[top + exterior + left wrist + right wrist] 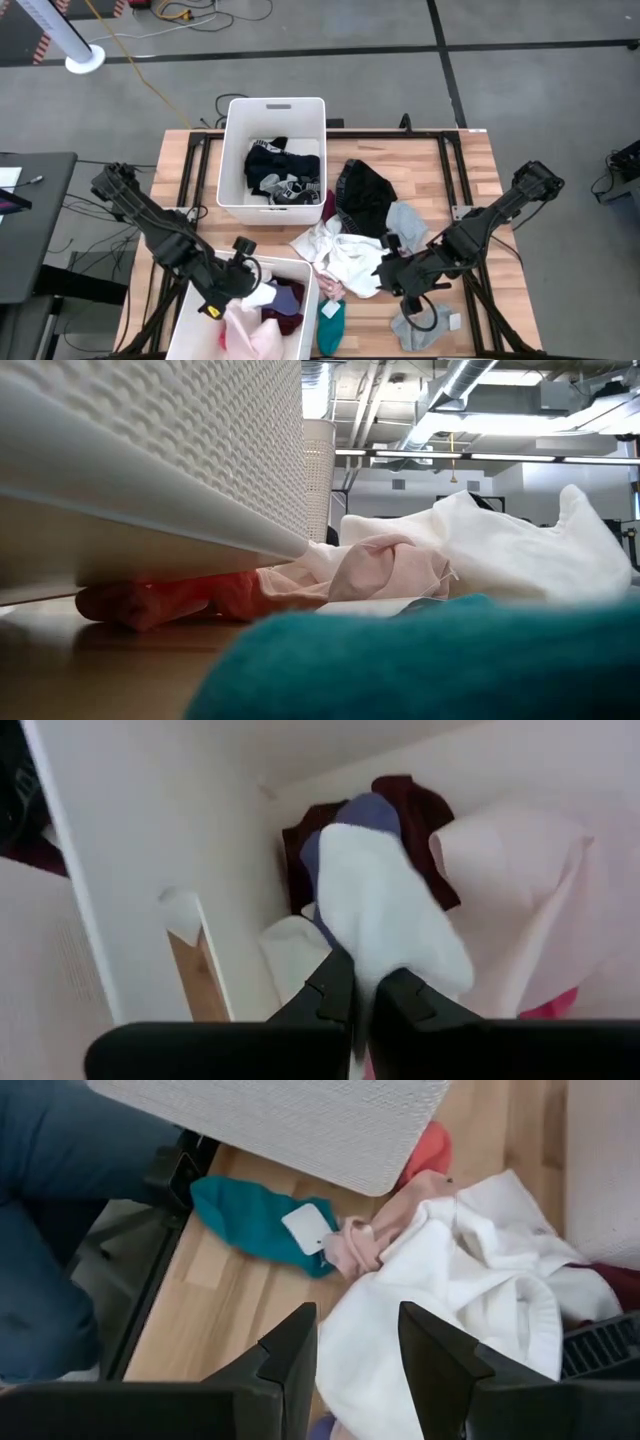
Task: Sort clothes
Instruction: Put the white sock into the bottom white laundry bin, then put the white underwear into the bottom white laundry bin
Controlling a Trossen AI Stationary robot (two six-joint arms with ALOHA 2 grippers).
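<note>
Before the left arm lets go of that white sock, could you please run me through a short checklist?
1. Left gripper shut on the white sock: ok.
2. Sock hangs over the near bin, not the table: ok.
3. Room in that bin beside the pink garment: ok.
4. Right gripper open, holding nothing, over the white garment: ok.
5. Arms apart from each other: ok.
6. Sock's tail free of the bin rim: cannot tell.

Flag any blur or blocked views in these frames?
Low view: teal garment fills the foreground, out of focus, and the near bin walls off the left. Left wrist view: soft; white sock close to the lens. High and right wrist views: sharp.
</note>
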